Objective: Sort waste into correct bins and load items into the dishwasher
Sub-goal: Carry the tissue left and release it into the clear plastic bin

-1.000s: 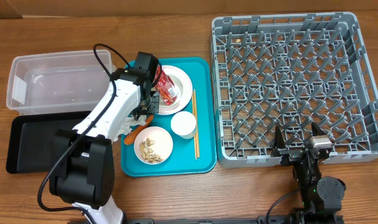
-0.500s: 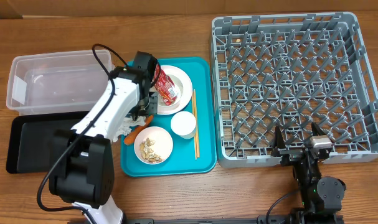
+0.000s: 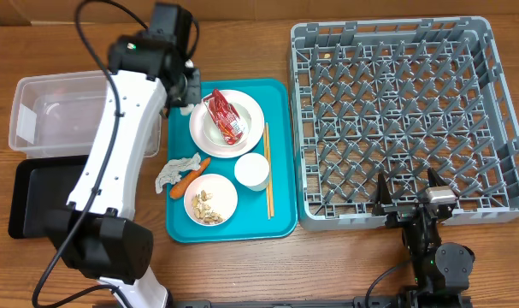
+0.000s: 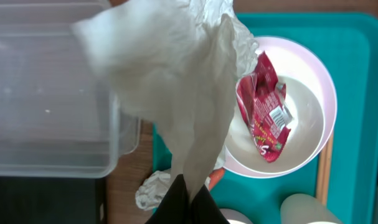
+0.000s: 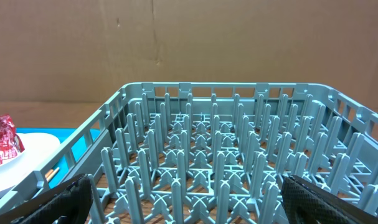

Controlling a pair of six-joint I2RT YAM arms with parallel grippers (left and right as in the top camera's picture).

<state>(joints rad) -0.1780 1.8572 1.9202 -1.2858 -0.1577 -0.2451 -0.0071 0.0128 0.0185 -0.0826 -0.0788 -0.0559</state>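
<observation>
surface: wooden table [image 3: 242,269] | backdrop: brown board [image 5: 189,43], perhaps cardboard | left jaws pinch napkin [image 4: 176,81]

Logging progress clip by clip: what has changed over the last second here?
The left claw has pinched a white napkin and lifted it off the teal tray, swinging back toward the clear tub. Unchanged: the wrapper on the plate, second napkin, carrot, chopsticks, rack and the open right claw.

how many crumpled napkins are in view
2. One napkin hangs pinched in the left gripper by the clear tub; the second napkin lies on the teal tray's edge beside the carrot. Others may be hidden.
</observation>
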